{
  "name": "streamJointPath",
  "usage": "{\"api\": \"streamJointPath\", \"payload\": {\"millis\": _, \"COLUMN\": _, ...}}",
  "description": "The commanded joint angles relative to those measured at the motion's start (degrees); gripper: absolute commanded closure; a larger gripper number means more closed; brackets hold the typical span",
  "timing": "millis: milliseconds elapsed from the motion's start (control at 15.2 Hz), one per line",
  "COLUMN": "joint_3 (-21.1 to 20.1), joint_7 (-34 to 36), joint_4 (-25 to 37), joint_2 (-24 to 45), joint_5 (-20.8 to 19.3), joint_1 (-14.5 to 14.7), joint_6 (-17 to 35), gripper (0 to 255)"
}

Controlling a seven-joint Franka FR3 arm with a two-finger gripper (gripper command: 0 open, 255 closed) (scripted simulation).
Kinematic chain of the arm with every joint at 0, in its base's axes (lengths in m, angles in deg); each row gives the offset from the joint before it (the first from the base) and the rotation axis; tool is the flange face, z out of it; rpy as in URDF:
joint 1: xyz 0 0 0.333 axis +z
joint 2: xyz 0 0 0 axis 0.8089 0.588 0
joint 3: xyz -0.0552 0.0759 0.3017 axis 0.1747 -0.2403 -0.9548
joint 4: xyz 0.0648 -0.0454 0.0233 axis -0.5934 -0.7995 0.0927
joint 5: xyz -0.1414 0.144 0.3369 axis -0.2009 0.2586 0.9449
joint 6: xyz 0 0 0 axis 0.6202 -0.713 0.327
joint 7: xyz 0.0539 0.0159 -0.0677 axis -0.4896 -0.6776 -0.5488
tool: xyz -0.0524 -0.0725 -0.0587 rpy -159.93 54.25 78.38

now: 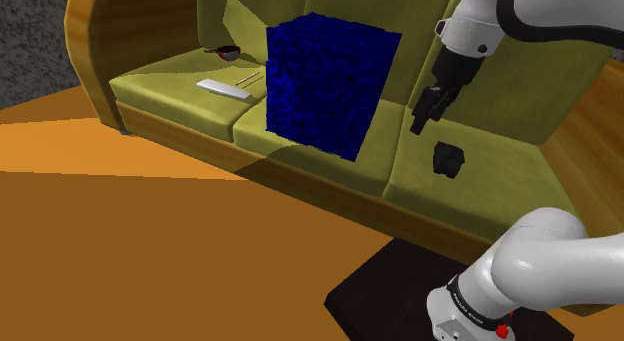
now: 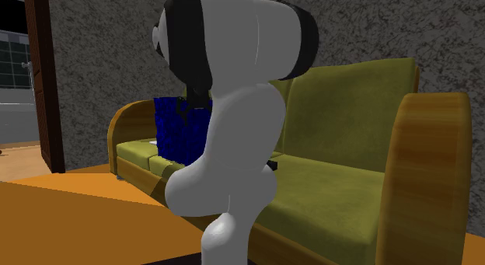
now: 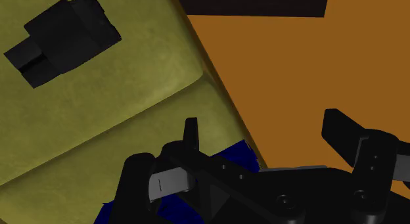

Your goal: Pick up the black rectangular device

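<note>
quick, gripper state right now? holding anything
Gripper: open, holding nothing; the black device lies on the sofa cushion, apart from it.

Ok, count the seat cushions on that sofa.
3. In the shoulder view, the left cushion holds a flat white thing, the middle cushion bears the blue box, and the right cushion holds the black device. The box hides part of the middle cushion.

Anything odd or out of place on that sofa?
A big dark blue block sits on the middle seat of the sofa, standing tall against the backrest: an odd thing for a couch. The black device lies flat on the next cushion, apart from the open gripper. Nothing looks spilled or damaged.
</note>
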Motion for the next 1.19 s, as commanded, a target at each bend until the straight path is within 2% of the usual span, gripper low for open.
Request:
{"api": "streamJointPath", "payload": {"millis": 0, "joint_3": 0.0, "joint_7": 0.0, "joint_4": 0.0, "joint_2": 0.0, "joint_5": 0.0, "joint_1": 0.0, "joint_6": 0.0, "gripper": 0}}
{"api": "streamJointPath", "payload": {"millis": 1122, "joint_3": 10.8, "joint_7": 19.3, "joint_4": -8.4, "joint_2": 6.6, "joint_5": -7.1, "joint_1": -20.7, "joint_6": 12.8, "gripper": 0}}
